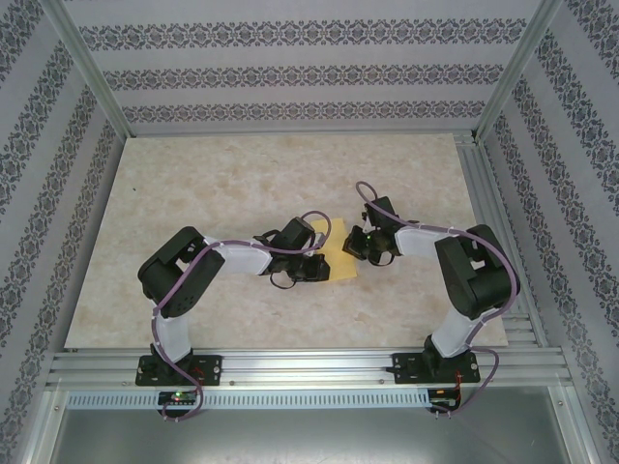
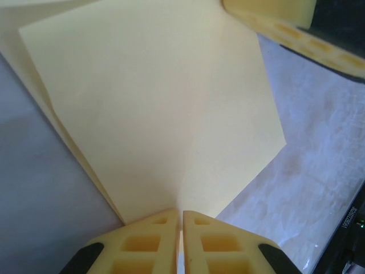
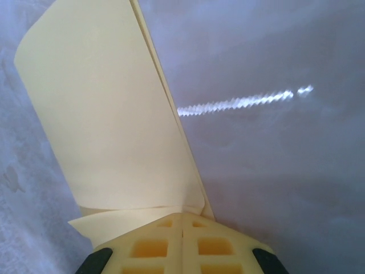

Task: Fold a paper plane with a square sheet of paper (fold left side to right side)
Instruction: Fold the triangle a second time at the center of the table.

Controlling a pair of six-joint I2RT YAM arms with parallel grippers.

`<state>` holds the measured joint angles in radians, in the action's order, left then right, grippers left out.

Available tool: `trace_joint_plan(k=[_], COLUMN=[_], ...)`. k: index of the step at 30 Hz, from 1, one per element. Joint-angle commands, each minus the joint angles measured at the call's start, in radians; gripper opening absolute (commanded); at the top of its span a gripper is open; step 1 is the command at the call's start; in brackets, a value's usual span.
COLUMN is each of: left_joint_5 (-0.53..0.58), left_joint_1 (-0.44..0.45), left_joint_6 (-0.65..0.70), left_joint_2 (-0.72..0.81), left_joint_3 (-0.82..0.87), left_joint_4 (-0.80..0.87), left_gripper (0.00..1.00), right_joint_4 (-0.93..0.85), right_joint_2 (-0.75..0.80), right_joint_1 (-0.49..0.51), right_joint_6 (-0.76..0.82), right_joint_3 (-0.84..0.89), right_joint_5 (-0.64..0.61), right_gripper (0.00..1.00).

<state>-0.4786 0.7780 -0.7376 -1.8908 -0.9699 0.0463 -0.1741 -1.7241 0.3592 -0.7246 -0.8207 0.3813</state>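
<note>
The square sheet of paper (image 1: 337, 253) lies mid-table between both arms, pale yellow and partly folded over. In the left wrist view the sheet (image 2: 159, 114) spreads as a creased, pointed shape with a second layer edge showing on its left. My left gripper (image 2: 182, 212) is shut on its near corner. The right gripper's yellow finger (image 2: 285, 28) reaches in at the top right of that view. In the right wrist view the sheet (image 3: 108, 114) curls upward in two layers, and my right gripper (image 3: 182, 214) is shut on its folded edge. From above, the left gripper (image 1: 314, 266) and right gripper (image 1: 356, 246) flank the paper.
The beige marbled tabletop (image 1: 242, 184) stretches around the paper. Aluminium frame rails (image 1: 290, 362) run along the near edge and the right side. Patterned walls enclose the back and both sides.
</note>
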Motion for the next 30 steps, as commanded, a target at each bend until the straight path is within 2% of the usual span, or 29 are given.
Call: trace_joint_plan(k=[1,8,14,20,30], left_joint_5=[0.020,0.023,0.024,0.028,0.009], left_joint_1=[0.024,0.026,0.029,0.032,0.039], left_joint_6=[0.018,0.018,0.017,0.019,0.016], left_joint_2=[-0.019,-0.014,-0.011,-0.005,0.007], left_joint_3=[0.023,0.022,0.017,0.016,0.003], left_joint_4=[0.090,0.083,0.084,0.085,0.066], left_gripper=[0.13,0.13,0.13,0.13,0.14], right_joint_4=[-0.020,-0.105,-0.067,0.076,0.047], right_joint_2=[-0.025,0.065,0.152,0.093,-0.018], right_joint_1=[-0.044,-0.072,-0.022,0.091,0.133], right_joint_6=[0.058,0.110,0.047,-0.110,-0.114], right_joint_3=[-0.041,-0.055,0.011,0.043,-0.002], right_joint_5=[-0.095,-0.148,-0.058,0.019,-0.007], right_gripper=[0.03,0.03,0.04,0.04,0.04])
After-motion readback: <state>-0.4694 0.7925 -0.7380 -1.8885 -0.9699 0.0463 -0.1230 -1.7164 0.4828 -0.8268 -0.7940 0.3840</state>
